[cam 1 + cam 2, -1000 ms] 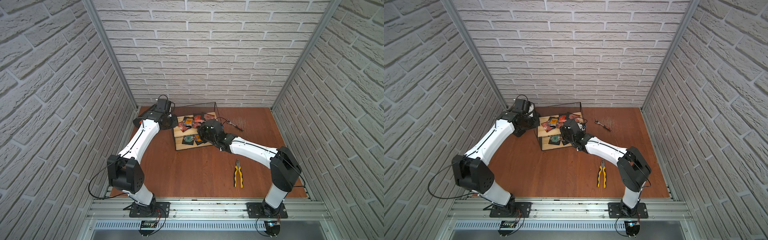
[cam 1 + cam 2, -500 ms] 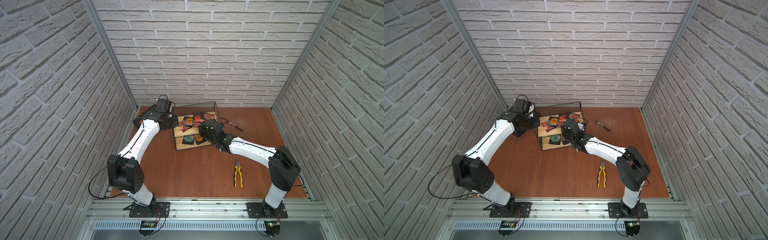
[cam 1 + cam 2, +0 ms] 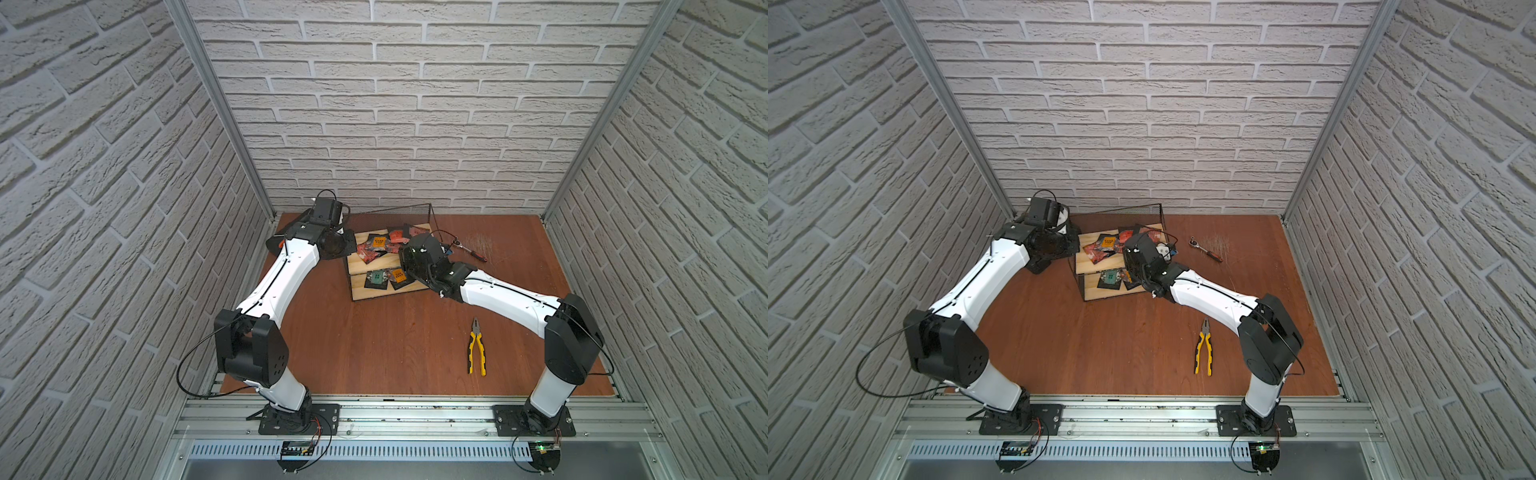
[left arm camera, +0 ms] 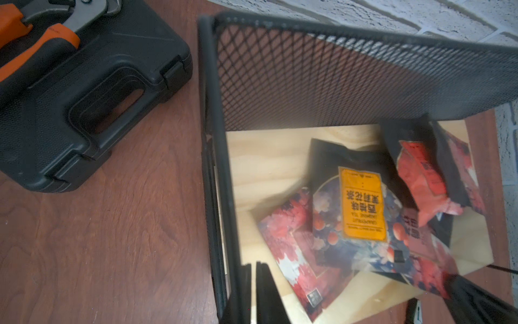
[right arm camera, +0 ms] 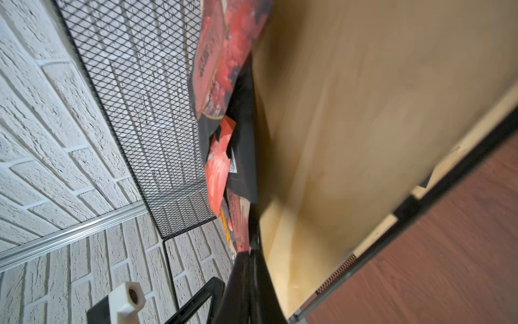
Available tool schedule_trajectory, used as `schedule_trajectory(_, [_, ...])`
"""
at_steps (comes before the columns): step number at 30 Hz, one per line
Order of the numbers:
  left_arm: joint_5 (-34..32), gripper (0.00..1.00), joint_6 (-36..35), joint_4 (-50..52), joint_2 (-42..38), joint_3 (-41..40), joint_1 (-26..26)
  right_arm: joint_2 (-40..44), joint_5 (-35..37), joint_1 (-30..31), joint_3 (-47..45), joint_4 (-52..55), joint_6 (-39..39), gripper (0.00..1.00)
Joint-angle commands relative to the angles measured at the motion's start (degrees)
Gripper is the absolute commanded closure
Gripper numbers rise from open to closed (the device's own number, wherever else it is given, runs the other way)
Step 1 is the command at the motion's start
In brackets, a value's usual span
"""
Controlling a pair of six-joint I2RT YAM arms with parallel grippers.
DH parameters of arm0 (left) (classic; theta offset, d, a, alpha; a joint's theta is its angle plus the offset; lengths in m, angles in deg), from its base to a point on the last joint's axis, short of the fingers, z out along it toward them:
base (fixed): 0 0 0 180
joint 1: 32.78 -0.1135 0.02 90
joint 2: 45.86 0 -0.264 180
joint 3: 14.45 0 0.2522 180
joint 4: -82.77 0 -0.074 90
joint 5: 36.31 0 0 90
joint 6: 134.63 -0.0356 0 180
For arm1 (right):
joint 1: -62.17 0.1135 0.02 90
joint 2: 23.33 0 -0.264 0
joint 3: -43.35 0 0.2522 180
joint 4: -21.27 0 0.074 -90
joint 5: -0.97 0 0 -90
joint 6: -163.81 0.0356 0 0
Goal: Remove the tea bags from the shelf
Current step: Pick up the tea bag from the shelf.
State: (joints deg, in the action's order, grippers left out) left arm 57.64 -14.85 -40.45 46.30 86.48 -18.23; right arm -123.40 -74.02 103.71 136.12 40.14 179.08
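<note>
"What stood round the workspace?"

"White brick-patterned panels: a back wall (image 3: 395, 104) and two side walls (image 3: 104, 166), meeting at slanted aluminium posts (image 3: 219, 108)."

"And below?"

"A reddish-brown, wood-grain tabletop (image 3: 395, 345), evenly lit, with only soft shadows on it. A slotted aluminium rail (image 3: 415, 409) ran along its near edge."

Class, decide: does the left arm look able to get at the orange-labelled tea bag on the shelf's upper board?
Probably yes. The left gripper hangs at the end of the shelf, jaws shut, and the orange-labelled tea bag lies on top, open from above; only the thin side frame stands close by.
</note>
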Motion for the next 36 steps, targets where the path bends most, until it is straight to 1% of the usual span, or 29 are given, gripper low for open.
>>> schedule_trajectory(1, [0.25, 0.9, -0.77, -1.07, 0.13, 1.13, 0.1, 3.24, 0.49, 0.88, 3.14, 4.37, 1.62, 0.97])
schedule_trajectory(8, [0.44, 0.9, -0.69, -1.12, 0.26, 1.32, 0.05, 4.22, 0.6, 2.08, 5.71, 9.08, 3.24, 0.97])
schedule_trajectory(13, [0.35, 0.9, -0.78, -1.03, 0.22, 1.42, 0.06, 5.95, 1.25, 2.67, 7.0, 12.57, 2.93, 0.97])
schedule_trajectory(17, [0.58, 0.9, -0.78, -1.12, 0.32, 1.41, 0.07, 8.29, 1.62, 3.17, 5.72, 13.79, 2.8, 0.97])
schedule_trajectory(24, [0.89, 0.9, -0.69, -1.28, 0.5, 1.58, 0.06, 12.5, 3.49, 3.29, 2.16, 12.65, 0.81, 0.97])
schedule_trajectory(27, [0.81, 0.9, -0.79, -1.15, 0.58, 1.68, 0.09, 15.45, 2.96, 3.29, 0.81, 12.89, -2.42, 0.97])
schedule_trajectory(30, [0.87, 0.9, -0.82, -1.1, 0.64, 1.77, 0.06, 20.66, 2.54, 3.0, -3.05, 15.65, -7.87, 0.97])
schedule_trajectory(34, [1.01, 0.9, -0.93, -1.03, 0.62, 1.77, 0.09, 31.57, -1.59, 0.74, -15.09, 16.13, -18.02, 0.97])
schedule_trajectory(36, [0.89, 0.9, -1.08, -0.83, 0.48, 1.77, 0.11, 36.9, -4.83, -1.15, -20.26, 19.38, -21.82, 0.97])
